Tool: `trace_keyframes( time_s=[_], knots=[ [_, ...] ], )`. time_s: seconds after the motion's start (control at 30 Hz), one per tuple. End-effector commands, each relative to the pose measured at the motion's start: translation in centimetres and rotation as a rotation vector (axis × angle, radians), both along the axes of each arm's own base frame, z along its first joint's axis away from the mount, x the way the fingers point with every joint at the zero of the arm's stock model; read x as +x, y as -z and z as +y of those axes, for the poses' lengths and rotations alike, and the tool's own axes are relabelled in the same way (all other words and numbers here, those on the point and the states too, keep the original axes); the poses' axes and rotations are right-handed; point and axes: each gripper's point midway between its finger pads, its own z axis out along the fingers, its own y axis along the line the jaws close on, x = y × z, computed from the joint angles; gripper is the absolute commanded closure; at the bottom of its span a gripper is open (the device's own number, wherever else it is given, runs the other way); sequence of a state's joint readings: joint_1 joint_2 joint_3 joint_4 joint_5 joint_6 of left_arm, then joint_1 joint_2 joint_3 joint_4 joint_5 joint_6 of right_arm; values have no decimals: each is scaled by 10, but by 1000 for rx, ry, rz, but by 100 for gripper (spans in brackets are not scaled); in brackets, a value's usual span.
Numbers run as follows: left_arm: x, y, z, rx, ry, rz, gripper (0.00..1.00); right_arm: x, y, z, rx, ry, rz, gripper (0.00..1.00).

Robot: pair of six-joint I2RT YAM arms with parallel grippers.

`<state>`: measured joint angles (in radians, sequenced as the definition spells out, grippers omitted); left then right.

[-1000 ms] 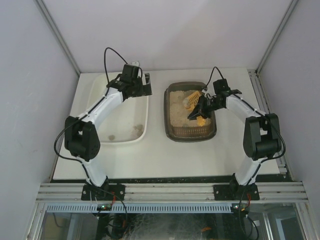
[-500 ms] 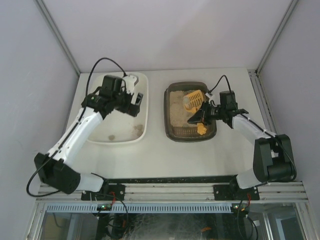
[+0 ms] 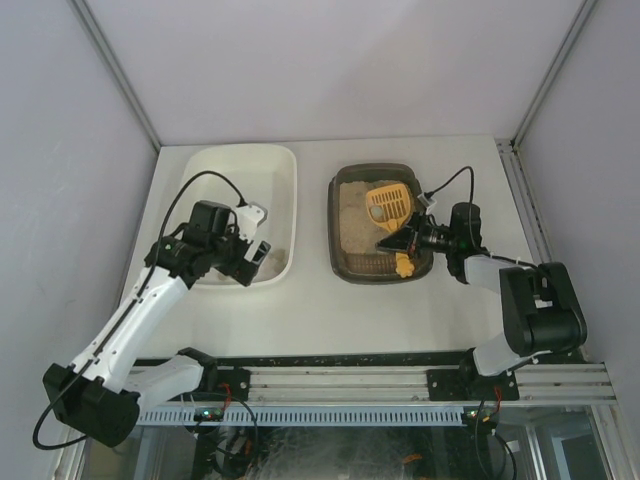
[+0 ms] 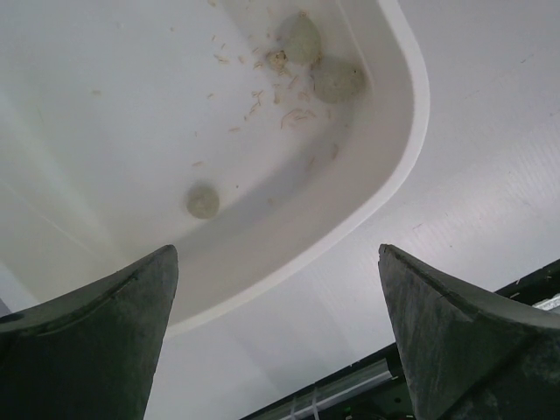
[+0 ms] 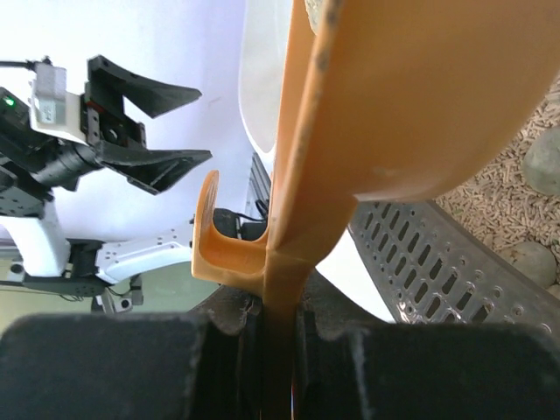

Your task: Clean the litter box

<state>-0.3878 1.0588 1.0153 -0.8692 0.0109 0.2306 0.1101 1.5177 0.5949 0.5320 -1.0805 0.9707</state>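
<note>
- The litter box (image 3: 333,225) sits on the right side of the counter (image 3: 400,310). The white tub (image 3: 291,190) is just beside it, on its left.
- The right gripper (image 3: 401,243) is shut tight on the handle of the yellow scoop (image 3: 389,203). It hangs over the near end of the litter box.
- The scoop lies near to far, with its head over the sand at the far end.
- Some grey lumps (image 5: 544,162) lie in the sand by the scoop head. I think the scoop should take the lump it holds to the tub next.
- The left gripper (image 3: 252,256) is wide apart and holds nothing. It hangs over the tub's near right corner, above a few round lumps (image 4: 337,79).
- The right arm is nearer the litter box.
</note>
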Motion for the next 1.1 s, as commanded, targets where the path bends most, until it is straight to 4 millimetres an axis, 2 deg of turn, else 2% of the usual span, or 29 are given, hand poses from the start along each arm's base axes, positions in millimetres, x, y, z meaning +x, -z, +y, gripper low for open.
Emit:
trace_keyframes(
  time_s=[0.0,0.07,0.17,0.2,0.37,0.53,0.57,0.67,0.7,0.73,0.83,0.9,1.0,1.07],
  knots=[
    [-1,-5,2,4,25,-53,0,1,-36,8,88,-48,-123,100],
    [-3,-3,1,3,33,-39,0,1,-35,9,78,-58,-112,100],
    [-4,2,-2,-8,46,-22,0,18,-28,-15,76,39,-79,100],
    [-4,4,-3,-12,50,-16,0,21,-25,-17,78,52,-62,100],
    [-8,8,-6,-20,70,2,0,-2,-10,15,24,-71,-31,100],
    [-9,9,-5,-21,71,-3,0,14,-8,-13,67,43,2,100],
    [-9,9,-5,-21,70,-4,0,13,-5,-9,50,36,4,100],
    [-11,9,-6,-25,75,-1,0,-10,4,23,-28,-96,-5,100],
    [-12,8,-6,-29,79,-1,0,-13,2,26,-23,-114,-1,100],
    [-13,8,-7,-32,85,0,0,-11,0,23,-6,-103,12,100],
    [-14,7,-8,-38,99,-2,0,8,1,-6,60,17,55,100],
    [-14,7,-10,-41,106,4,0,13,3,-12,70,48,75,100],
    [-15,6,-11,-40,114,10,0,-2,4,13,22,-48,66,100],
    [-15,6,-10,-36,119,13,0,-10,5,18,-21,-83,87,100]
  ],
)
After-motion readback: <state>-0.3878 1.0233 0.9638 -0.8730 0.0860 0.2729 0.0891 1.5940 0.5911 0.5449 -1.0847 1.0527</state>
